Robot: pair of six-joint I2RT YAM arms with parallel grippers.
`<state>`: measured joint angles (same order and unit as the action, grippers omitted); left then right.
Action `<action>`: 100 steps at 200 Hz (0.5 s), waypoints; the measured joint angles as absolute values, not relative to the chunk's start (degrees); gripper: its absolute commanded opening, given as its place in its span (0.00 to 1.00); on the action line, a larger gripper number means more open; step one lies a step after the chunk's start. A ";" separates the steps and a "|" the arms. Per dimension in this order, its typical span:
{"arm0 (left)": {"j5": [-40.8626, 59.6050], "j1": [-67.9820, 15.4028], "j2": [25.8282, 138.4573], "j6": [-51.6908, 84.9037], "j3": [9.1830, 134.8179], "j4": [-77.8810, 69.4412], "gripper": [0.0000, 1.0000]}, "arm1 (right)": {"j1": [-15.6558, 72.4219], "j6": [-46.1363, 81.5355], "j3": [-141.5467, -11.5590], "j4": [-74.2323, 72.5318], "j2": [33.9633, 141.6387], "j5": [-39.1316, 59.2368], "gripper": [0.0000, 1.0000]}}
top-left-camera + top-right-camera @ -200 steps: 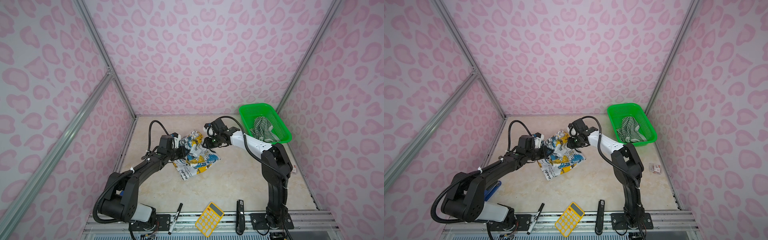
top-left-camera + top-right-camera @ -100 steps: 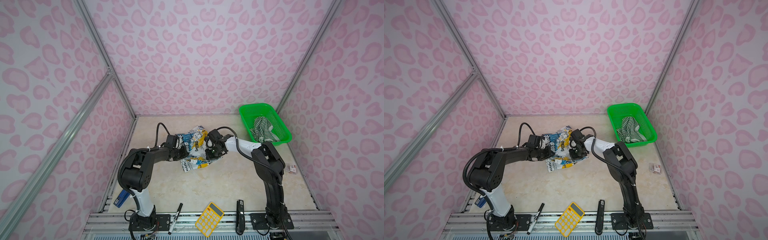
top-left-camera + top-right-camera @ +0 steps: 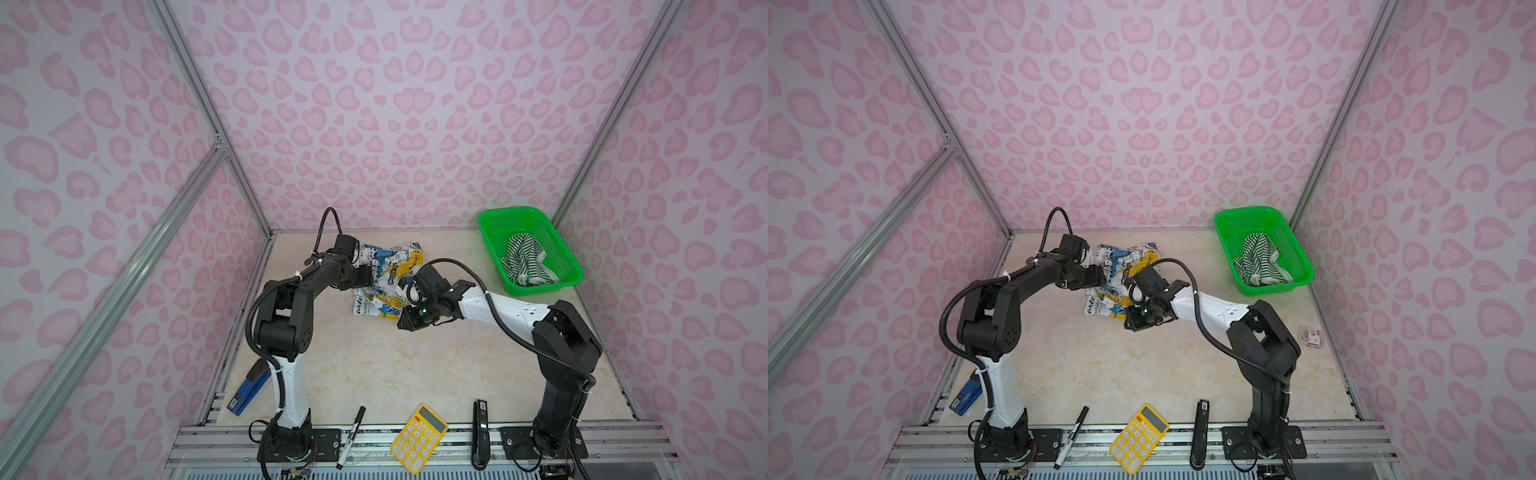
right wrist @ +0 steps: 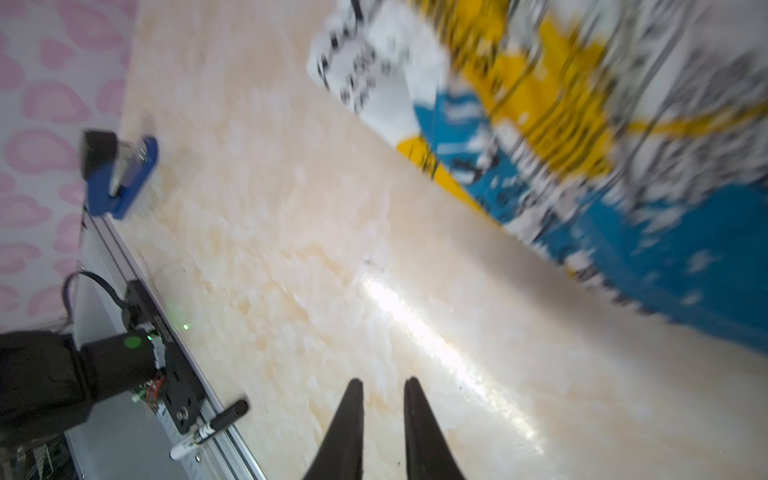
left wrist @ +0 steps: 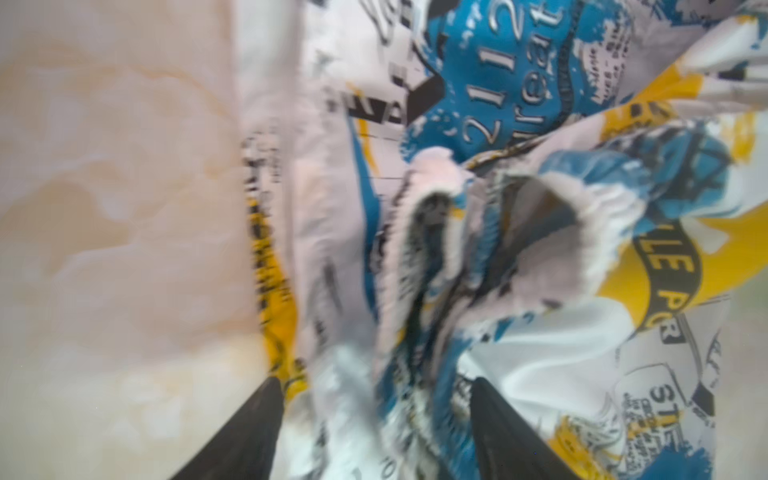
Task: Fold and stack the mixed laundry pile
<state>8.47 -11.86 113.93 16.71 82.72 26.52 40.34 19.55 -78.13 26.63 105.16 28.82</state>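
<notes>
**A:** What changes on the left?

**B:** The left gripper lets go. A second ago it is clamped at the left edge of the printed cloth. Now its jaws are spread wide, and the cloth lies loose between and ahead of them, pinched by neither.

**A:** And the cloth itself?

**B:** It sits mid-table toward the far side, farther back and more compact than a second ago. It is a doubled-over packet, not a flat spread. It looks puffy and creased, and the left wrist view shows a gathered hem gaping open on top. I judge that one fold is laid, but not neatly.

**A:** And the right side?

**B:** Half a second ago the right gripper is on the cloth. Now it is off the cloth's near right corner, over bare table. Its jaws are a little apart with nothing between them.

**A:** What does that mean for the job?

**B:** Both arms are free, so this fold looks released. The packet probably needs flattening or another fold. The striped cloth lies crumpled in the basket at the far right, well apart, so no stack exists yet.
</notes>
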 measured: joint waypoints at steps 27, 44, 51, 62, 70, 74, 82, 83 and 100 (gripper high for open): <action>5.63 -9.32 102.41 18.57 76.62 25.74 0.83 | 32.82 13.78 -89.89 29.06 107.35 28.93 0.55; 6.74 -9.52 95.72 19.66 70.70 23.92 0.83 | 27.42 10.09 -97.32 30.50 113.40 28.95 0.62; 7.81 -9.76 92.73 20.49 66.76 23.29 0.83 | 25.63 8.95 -100.62 30.98 116.77 28.93 0.64; 8.80 -9.96 88.20 21.65 61.67 22.81 0.83 | 22.98 7.29 -106.43 32.56 122.91 29.06 0.66; 9.02 -10.26 85.01 22.87 58.48 22.83 0.84 | 21.47 6.44 -110.69 33.69 127.02 29.41 0.67; 9.13 -10.44 83.13 23.14 56.75 22.55 0.84 | 20.69 6.13 -113.62 34.30 129.69 29.78 0.69; 9.39 -10.87 79.24 23.99 53.54 22.35 0.85 | 19.70 5.39 -118.54 35.11 133.97 30.26 0.70; 9.43 -10.90 78.91 24.08 53.28 22.37 0.85 | 19.62 5.34 -119.00 35.18 134.37 30.33 0.70; 10.63 -11.86 71.20 25.54 47.86 22.59 0.89 | 18.55 4.80 -129.47 37.17 142.87 32.12 0.71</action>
